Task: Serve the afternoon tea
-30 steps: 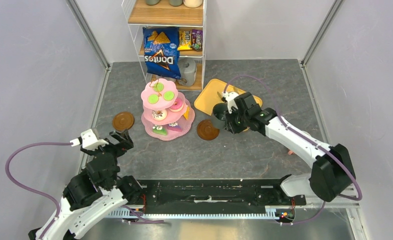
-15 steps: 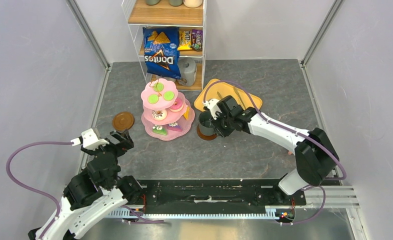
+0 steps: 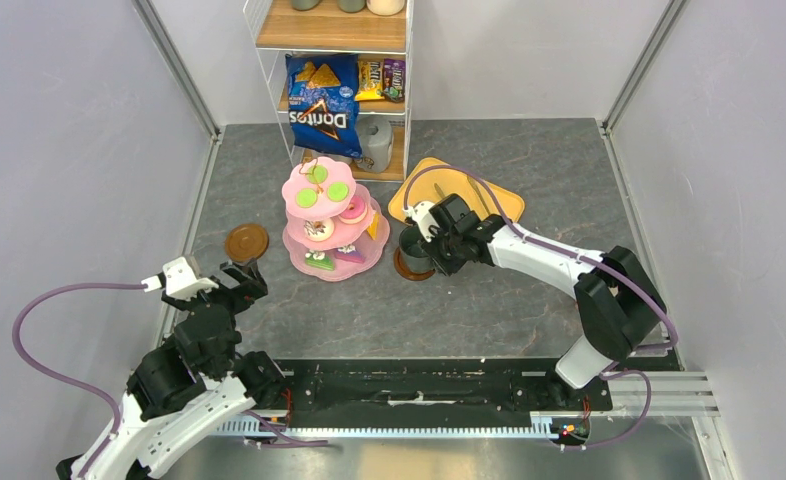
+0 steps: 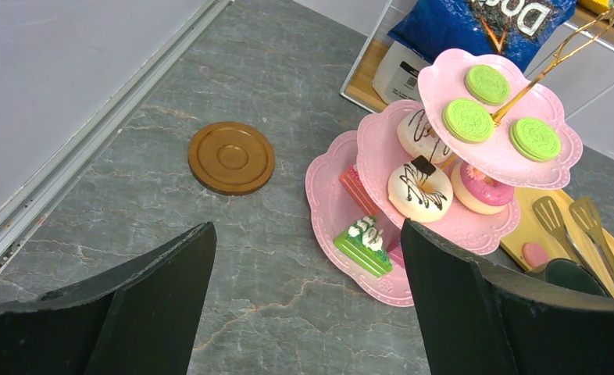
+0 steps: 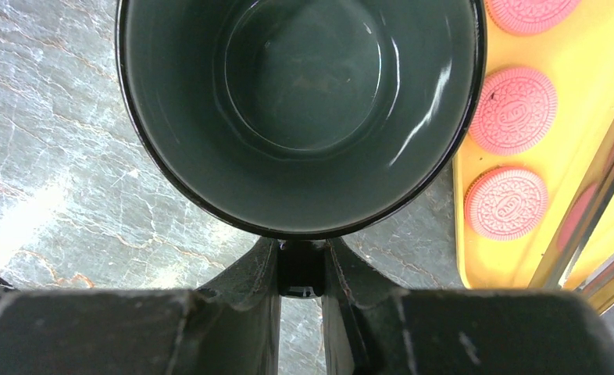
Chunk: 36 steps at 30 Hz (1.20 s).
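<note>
Right now the right gripper (image 5: 301, 269) pinches the handle of the dark-green mug (image 5: 304, 101), which stands upright over a brown saucer (image 3: 410, 272) just beside the pink stand (image 3: 331, 215). Well apart, the left gripper (image 4: 307, 242) hangs spread wide near the second saucer (image 4: 231, 157), holding nothing.

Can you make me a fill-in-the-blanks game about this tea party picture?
1. The right claw grips the dark-green mug by its ____.
2. The top tier of the pink stand holds ____ green macarons.
3. The pink macarons lie on a ____ tray.
4. The left claw is wide ____.
Missing words: handle, three, yellow, open.
</note>
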Available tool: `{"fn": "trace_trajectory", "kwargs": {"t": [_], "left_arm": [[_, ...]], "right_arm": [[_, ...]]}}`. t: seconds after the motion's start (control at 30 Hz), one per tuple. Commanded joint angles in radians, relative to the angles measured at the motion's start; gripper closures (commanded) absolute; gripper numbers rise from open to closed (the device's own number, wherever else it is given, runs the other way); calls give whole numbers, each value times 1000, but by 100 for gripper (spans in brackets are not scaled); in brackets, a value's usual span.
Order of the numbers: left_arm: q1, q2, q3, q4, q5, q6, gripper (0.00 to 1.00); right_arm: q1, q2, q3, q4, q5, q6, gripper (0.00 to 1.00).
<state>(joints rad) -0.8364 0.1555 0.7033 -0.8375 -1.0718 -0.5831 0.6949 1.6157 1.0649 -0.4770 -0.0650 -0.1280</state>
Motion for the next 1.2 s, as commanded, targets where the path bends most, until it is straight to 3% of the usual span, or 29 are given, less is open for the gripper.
{"fn": "trace_trajectory", "kwargs": {"t": [0.0,0.3,0.47,0.83,1.17], "left_arm": [[6,18,16,3,-34,-24,5],[8,19,16,3,-31,-24,5],[8,20,16,2,-33,-23,5],[8,27,15,5,-30,-23,5],[8,62,16,6,-25,-33,5]], "right_arm": [[3,3,26,78,-25,-13,100],[3,11,22,66,-42,-12,100],[2,3,23,48,-49,-9,94],[3,-46,51,-16,-38,21,61],[2,-241,36,-29,95,68,34]]}}
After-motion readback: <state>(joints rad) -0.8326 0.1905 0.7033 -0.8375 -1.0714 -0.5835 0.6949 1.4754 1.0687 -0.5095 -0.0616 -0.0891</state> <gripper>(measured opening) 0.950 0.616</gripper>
